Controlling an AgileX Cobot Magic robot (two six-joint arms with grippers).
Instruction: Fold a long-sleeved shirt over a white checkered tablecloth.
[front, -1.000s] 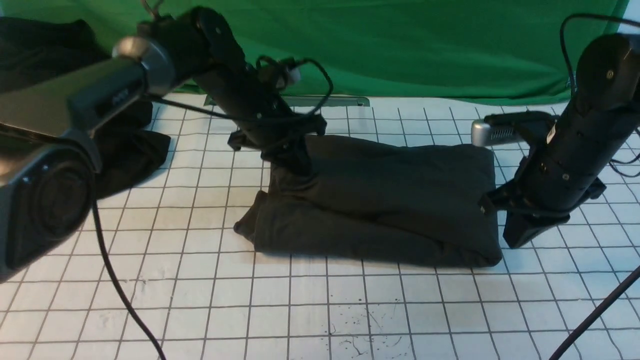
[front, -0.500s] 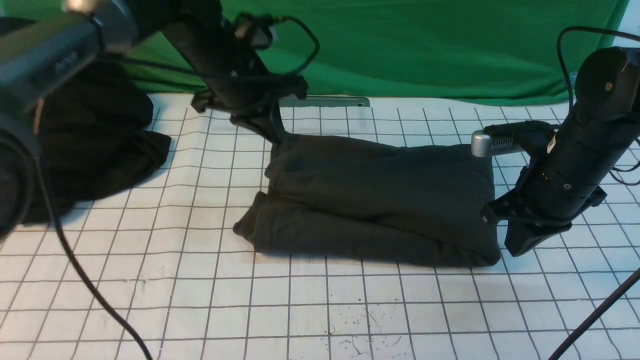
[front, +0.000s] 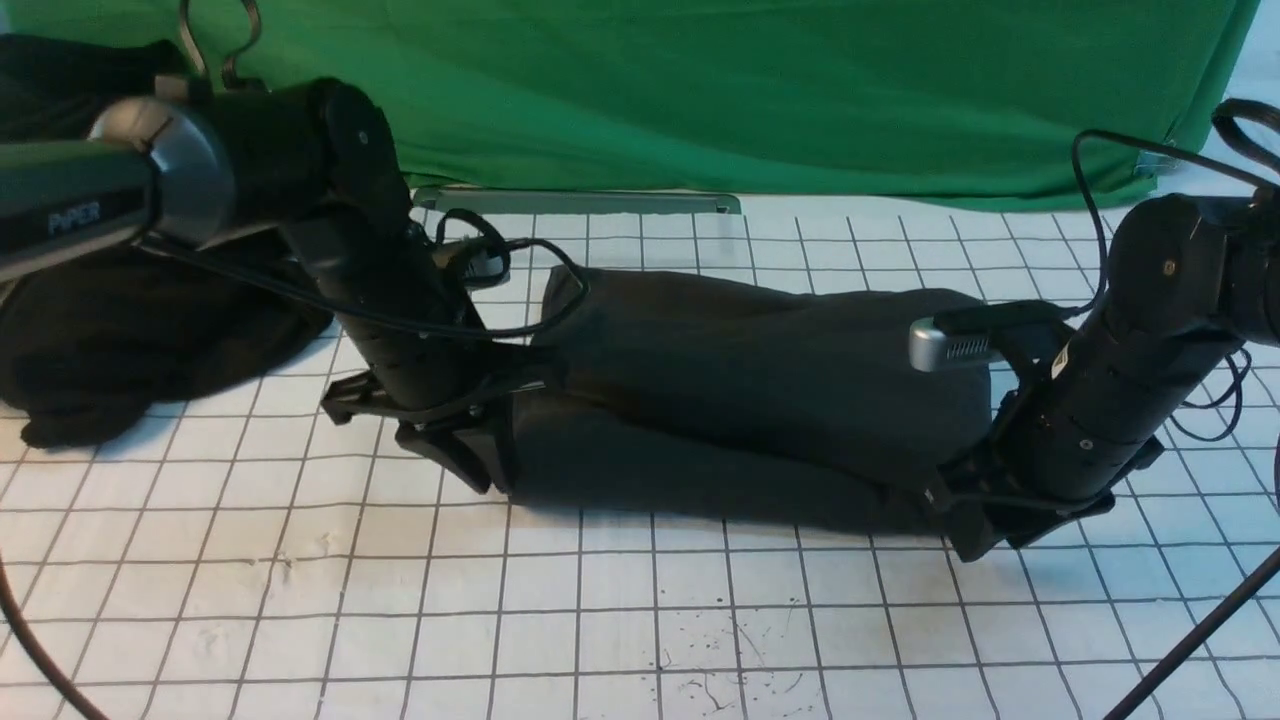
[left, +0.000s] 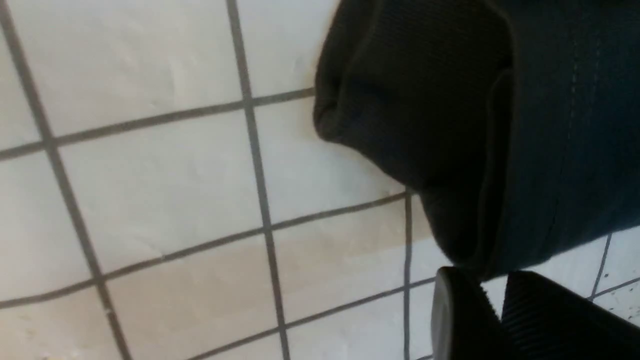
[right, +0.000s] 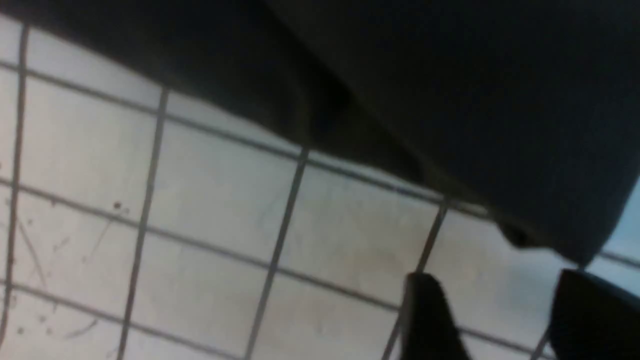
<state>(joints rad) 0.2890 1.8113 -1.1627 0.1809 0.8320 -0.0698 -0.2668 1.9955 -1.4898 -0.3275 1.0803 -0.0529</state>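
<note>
The long-sleeved shirt (front: 740, 380) lies folded into a thick dark slab in the middle of the white checkered tablecloth (front: 640, 620). My left gripper (front: 488, 478) points down at the shirt's near left corner. In the left wrist view its fingertips (left: 487, 282) stand slightly apart with bare cloth between them, and the shirt's edge (left: 450, 125) lies just past the tips. My right gripper (front: 975, 540) is low at the near right corner. In the right wrist view it (right: 500, 285) is about half open over the tablecloth (right: 225, 225), with the shirt's corner (right: 450, 100) just beyond.
A shapeless heap of black fabric (front: 130, 330) lies at the far left under my left arm. A green backdrop (front: 750, 90) closes the back, with a metal strip (front: 580, 200) at its foot. A black cable (front: 1190, 630) crosses the near right corner.
My left arm lifted off the shirt's far left corner and swung down to its near left corner. My right gripper sank lower at the near right corner. Both grippers have opened.
</note>
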